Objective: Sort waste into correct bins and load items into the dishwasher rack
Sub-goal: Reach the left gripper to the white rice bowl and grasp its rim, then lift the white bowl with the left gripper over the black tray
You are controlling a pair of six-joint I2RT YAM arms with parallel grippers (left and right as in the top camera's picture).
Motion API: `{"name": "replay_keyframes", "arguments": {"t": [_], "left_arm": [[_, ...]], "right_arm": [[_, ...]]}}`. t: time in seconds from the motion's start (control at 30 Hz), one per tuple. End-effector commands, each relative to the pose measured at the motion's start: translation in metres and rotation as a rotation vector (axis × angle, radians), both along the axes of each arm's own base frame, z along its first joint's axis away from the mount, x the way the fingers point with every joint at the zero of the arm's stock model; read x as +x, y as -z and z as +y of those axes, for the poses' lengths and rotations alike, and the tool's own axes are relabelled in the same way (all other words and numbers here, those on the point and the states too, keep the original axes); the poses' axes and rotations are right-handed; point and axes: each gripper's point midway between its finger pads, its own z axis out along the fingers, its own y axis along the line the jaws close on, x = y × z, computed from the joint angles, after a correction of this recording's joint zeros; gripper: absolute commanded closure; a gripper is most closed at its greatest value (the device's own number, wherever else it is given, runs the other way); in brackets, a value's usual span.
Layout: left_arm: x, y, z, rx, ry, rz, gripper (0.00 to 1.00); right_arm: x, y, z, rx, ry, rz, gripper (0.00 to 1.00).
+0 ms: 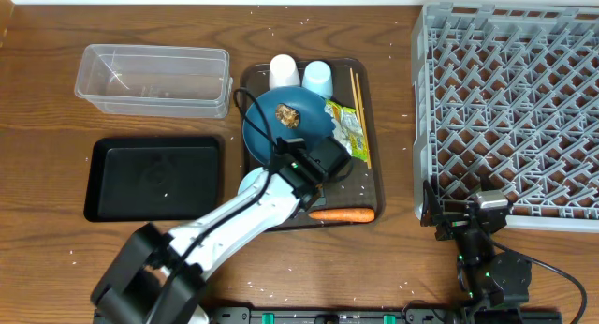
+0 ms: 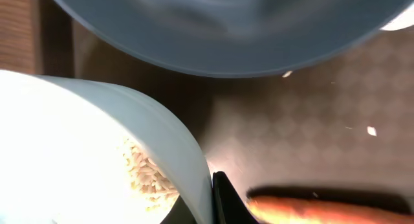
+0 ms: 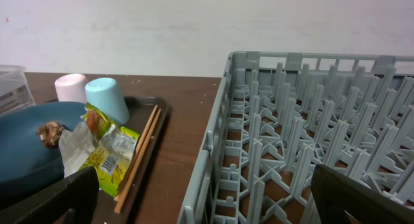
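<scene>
My left gripper (image 1: 309, 169) is over the dark brown serving tray (image 1: 367, 179), shut on the rim of the light-blue bowl (image 1: 255, 184). In the left wrist view its fingers (image 2: 207, 188) pinch the bowl wall (image 2: 97, 120), with white rice (image 2: 145, 175) inside. The orange carrot (image 1: 342, 213) lies at the tray's front, just beside the fingers (image 2: 323, 208). The blue plate (image 1: 281, 127) holds a brown lump (image 1: 289, 118), and the wrapper (image 1: 344, 127) lies beside the plate. The white cup (image 1: 284, 71), light-blue cup (image 1: 318, 76) and chopsticks (image 1: 356, 99) lie behind. My right gripper (image 1: 468, 216) is open and empty by the grey rack (image 1: 510, 109).
The clear container (image 1: 154, 79) stands at the back left, and the black tray (image 1: 154, 179) lies in front of it. Loose rice grains are scattered over the wooden table. The right wrist view shows the rack wall (image 3: 220, 153) right ahead, with the wrapper (image 3: 100, 149) and chopsticks (image 3: 139, 156) to its left.
</scene>
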Motion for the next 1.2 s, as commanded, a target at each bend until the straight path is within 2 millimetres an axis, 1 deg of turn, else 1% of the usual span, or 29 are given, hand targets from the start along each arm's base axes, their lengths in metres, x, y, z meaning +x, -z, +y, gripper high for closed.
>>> {"name": "replay_keyframes", "arguments": {"t": [0.0,0.13,0.23,0.47,0.63,0.7,0.77,0.8,0.93,1.03,1.17], "left_arm": [[-0.001,-0.01,0.004,-0.009,-0.007,-0.022,0.94],[-0.001,-0.016,0.004,-0.021,-0.004,-0.035,0.94],[0.003,-0.022,0.01,-0.026,-0.011,-0.045,0.94],[0.025,-0.045,0.043,-0.074,-0.032,-0.082,0.94],[0.041,-0.066,0.078,-0.167,-0.087,-0.104,0.94],[0.048,-0.07,0.094,-0.214,-0.104,-0.105,0.94],[0.053,-0.072,0.105,-0.266,-0.114,-0.099,0.94],[0.057,-0.072,0.112,-0.316,-0.118,-0.093,0.94],[0.07,-0.077,0.124,-0.475,-0.112,-0.103,0.94],[0.079,-0.085,0.137,-0.614,-0.123,-0.128,0.94],[0.083,-0.096,0.156,-0.747,-0.137,-0.167,0.94]], "right_arm": [[0.0,0.0,-0.006,0.013,0.026,0.002,0.01],[0.0,0.0,-0.006,0.013,0.026,0.002,0.01],[0.0,0.001,-0.006,0.013,0.026,0.002,0.01],[0.0,0.0,-0.006,0.013,0.026,0.002,0.01],[0.0,0.001,-0.006,0.013,0.026,0.002,0.01],[0.0,0.0,-0.006,0.013,0.026,0.002,0.01],[0.0,0.0,-0.006,0.013,0.026,0.002,0.01],[0.0,0.0,-0.006,0.013,0.026,0.002,0.01],[0.0,0.0,-0.006,0.013,0.026,0.002,0.01],[0.0,0.0,-0.006,0.013,0.026,0.002,0.01],[0.0,0.0,-0.006,0.013,0.026,0.002,0.01]]}}
